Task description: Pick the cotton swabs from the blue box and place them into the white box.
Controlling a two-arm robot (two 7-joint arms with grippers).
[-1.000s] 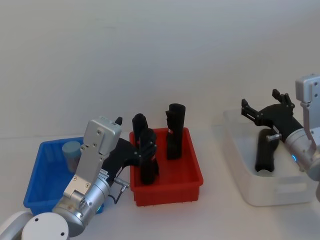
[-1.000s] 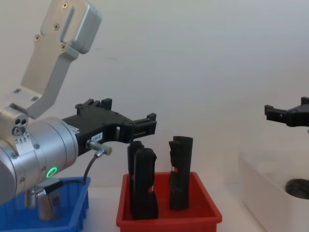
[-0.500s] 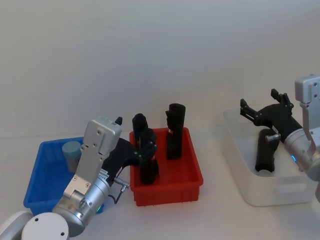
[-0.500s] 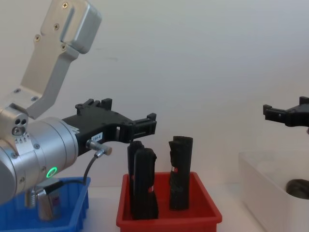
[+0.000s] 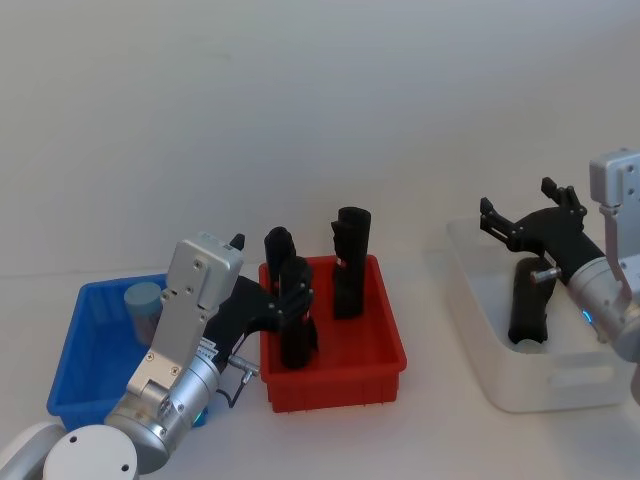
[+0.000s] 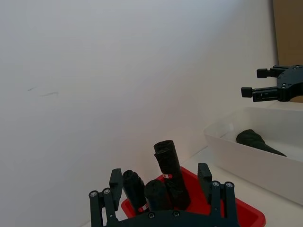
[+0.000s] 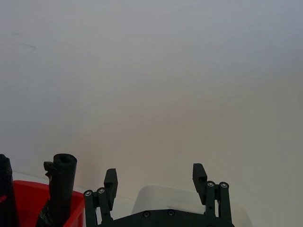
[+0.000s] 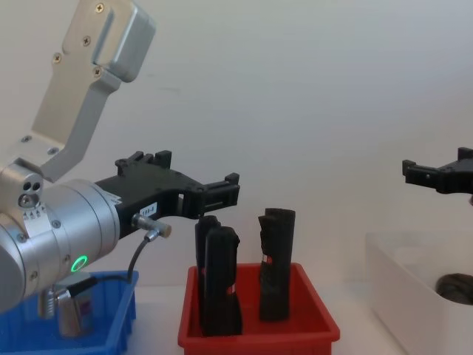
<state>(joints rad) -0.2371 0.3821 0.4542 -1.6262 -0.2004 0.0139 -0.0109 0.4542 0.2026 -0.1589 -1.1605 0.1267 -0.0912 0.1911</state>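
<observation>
I take this for a robotics test bench in a lab rather than a home. I see a plain white tabletop (image 5: 430, 420) against a bare white wall (image 5: 300, 100), and small plastic sorting bins lined up on it: a bright blue bin (image 5: 75, 350), a red bin (image 5: 380, 350) and a large white rectangular container (image 5: 480, 340).

Beside the black left gripper (image 5: 285, 300) sit a bright blue box (image 5: 80, 375) holding a clear, pale-lidded cotton swabs jar (image 5: 143, 305) and a red bin (image 5: 335, 375) of black uprights (image 5: 348, 262), while a plain white box (image 5: 545, 385) lies under the black right gripper (image 5: 527, 208).
</observation>
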